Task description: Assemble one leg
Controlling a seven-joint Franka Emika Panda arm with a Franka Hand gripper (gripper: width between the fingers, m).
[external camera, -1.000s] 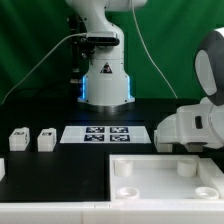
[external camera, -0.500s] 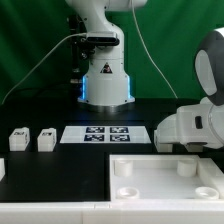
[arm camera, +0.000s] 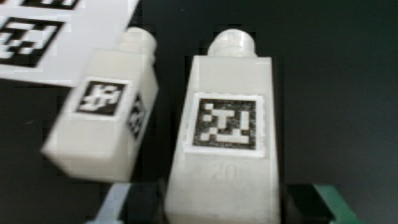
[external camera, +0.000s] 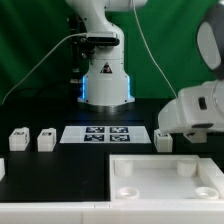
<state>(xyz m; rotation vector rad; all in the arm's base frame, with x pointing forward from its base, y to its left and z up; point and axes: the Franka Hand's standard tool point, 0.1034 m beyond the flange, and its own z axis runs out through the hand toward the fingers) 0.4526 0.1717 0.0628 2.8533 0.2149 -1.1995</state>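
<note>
Leg between parted jaws, second leg beside, marker board near

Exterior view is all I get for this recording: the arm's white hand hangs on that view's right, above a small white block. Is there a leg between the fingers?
Observer: Yes. The wrist view shows a leg sitting lengthwise between the fingers of the gripper, its tag facing the camera. The fingers press on it.
Operator: Is it alone down there?
Observer: No. A second leg sits close beside it, tag also facing the camera, pointing nearly the same way.
Operator: Anything else nearby?
Observer: A corner of the marker board shows just beyond the tip of the second leg.
</note>
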